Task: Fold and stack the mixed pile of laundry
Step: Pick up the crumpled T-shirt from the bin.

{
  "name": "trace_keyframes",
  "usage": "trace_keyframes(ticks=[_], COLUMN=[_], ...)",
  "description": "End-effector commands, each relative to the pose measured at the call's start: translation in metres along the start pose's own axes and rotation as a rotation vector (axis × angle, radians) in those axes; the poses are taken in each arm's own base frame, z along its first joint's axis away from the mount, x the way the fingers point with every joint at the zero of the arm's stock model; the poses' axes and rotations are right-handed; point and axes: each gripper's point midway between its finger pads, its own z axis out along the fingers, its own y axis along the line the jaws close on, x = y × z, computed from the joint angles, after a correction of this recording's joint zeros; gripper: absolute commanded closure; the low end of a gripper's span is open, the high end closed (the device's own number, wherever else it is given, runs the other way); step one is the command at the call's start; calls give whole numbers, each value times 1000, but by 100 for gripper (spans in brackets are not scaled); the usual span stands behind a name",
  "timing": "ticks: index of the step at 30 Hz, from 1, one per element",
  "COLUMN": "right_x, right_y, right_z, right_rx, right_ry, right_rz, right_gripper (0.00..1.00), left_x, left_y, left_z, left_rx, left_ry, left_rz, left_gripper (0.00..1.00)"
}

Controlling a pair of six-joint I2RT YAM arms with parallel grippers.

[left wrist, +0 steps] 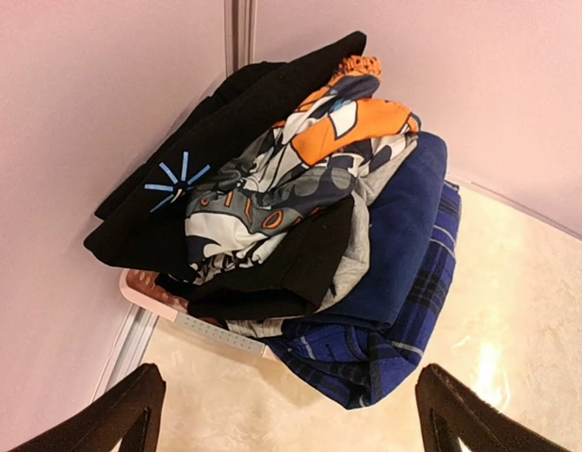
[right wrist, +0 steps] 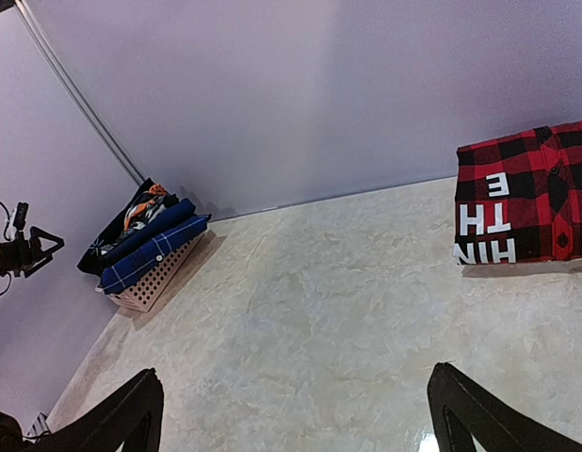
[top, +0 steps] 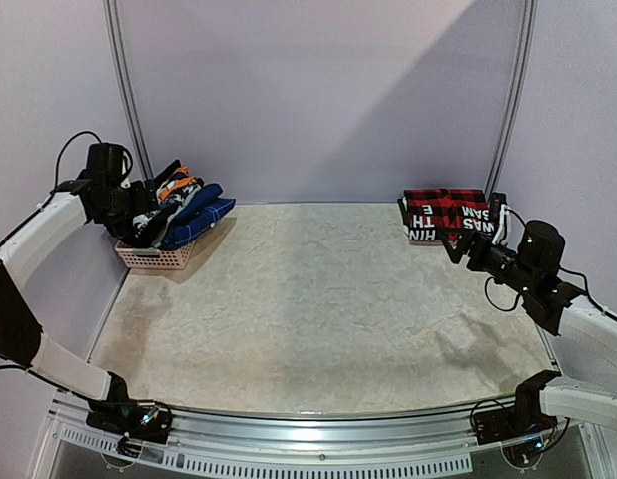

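Left claw (left wrist: 289,372) spread near laundry pile (left wrist: 300,217) at 10 o'clock; right claw (right wrist: 293,372) spread too. Pinch one top layer, probably black.

1 laundry pile (left wrist: 300,217); 1 pink basket (top: 149,257); 1 folded red plaid garment (top: 446,213); 2 grippers: left gripper (left wrist: 291,419), right gripper (right wrist: 296,414).
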Motion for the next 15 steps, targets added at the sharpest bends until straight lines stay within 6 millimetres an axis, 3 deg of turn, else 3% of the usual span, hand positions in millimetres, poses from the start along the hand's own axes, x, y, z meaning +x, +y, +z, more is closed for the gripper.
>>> trace_keyframes(ticks=[1,6,9,15], right_x=[3,6,10,12], right_y=[0,-6,-9,-11], right_z=[-1,6,11,13], right_rx=[4,39,52,63], right_ry=[11,57,86,100], right_rz=[4,17,28,30], right_gripper=[1,1,1,1], left_x=[0,-10,-13,-30], left_y=[1,-6,-11,-2], left_z=[0,11,28,58], left_rx=[-9,3,-7,-54], left_ry=[-23,-54,-6,26], left_rz=[30,49,86,104], left_gripper=[6,7,8,11])
